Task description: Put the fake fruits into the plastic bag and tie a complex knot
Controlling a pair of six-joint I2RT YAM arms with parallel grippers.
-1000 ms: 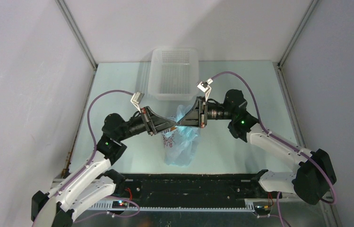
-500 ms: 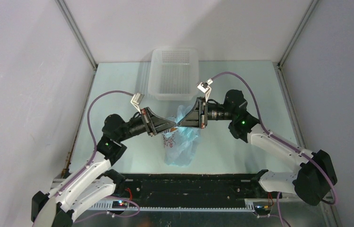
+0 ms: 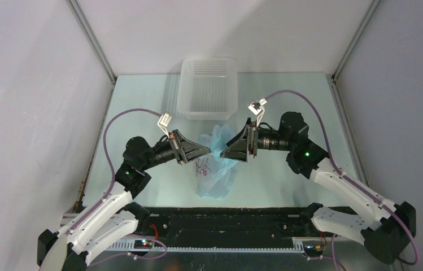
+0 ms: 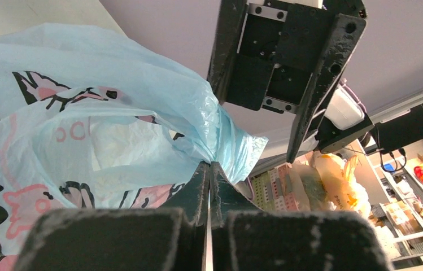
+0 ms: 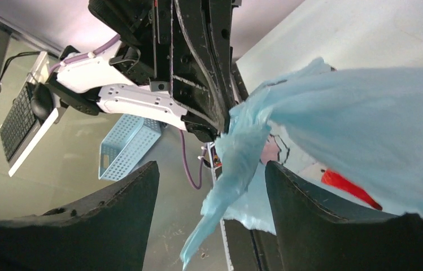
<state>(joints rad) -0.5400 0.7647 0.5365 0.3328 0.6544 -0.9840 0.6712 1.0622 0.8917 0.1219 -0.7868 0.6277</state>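
The light-blue plastic bag [image 3: 216, 172] with pink and black figures stands at the table's middle between both arms. My left gripper [image 3: 208, 149] is shut on its bunched, twisted neck [image 4: 220, 135]; in the left wrist view the jaws [image 4: 210, 165] meet with the plastic pinched at their tips. My right gripper [image 3: 225, 153] stands open just right of the neck, touching nothing. In the right wrist view a loose tail [image 5: 229, 169] of the bag hangs between its spread fingers [image 5: 135, 203]. A red fake fruit [image 5: 347, 186] shows through the plastic. The other fruits are hidden.
A white perforated basket [image 3: 208, 87] stands at the back of the table, just beyond the bag. Grey walls close in the table on three sides. The arms' bases and a black rail [image 3: 226, 223] run along the near edge.
My right gripper has opened, let go of the bag's neck and drawn back to the right. The left gripper keeps its grip in the same place.
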